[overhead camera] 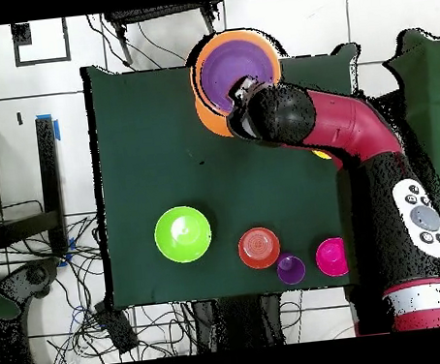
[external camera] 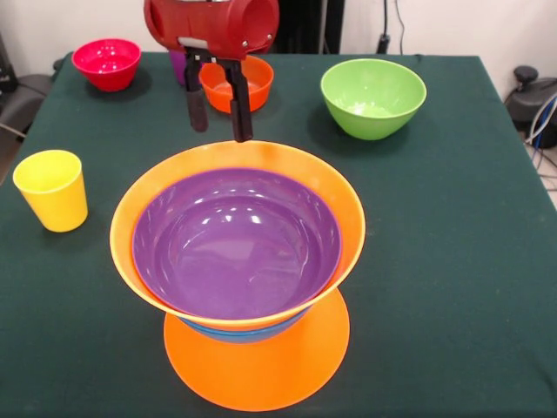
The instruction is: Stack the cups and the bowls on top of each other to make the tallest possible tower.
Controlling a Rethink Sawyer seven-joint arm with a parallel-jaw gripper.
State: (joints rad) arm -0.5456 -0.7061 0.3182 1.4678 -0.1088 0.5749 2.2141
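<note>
The tower (external camera: 237, 261) was sat near the table's six o'clock edge, widest bowl above a narrower blue one, and the gripper (external camera: 218, 117) was hung empty, fingers parted, just past its twelve o'clock rim.

No readable text, label, brand, number or sign anywhere. Plain and unmarked: bowls, cups, green tablecloth, red arm housing. Only blank round buttons on the arm's grey panel (overhead camera: 422, 217) in the overhead view.
</note>
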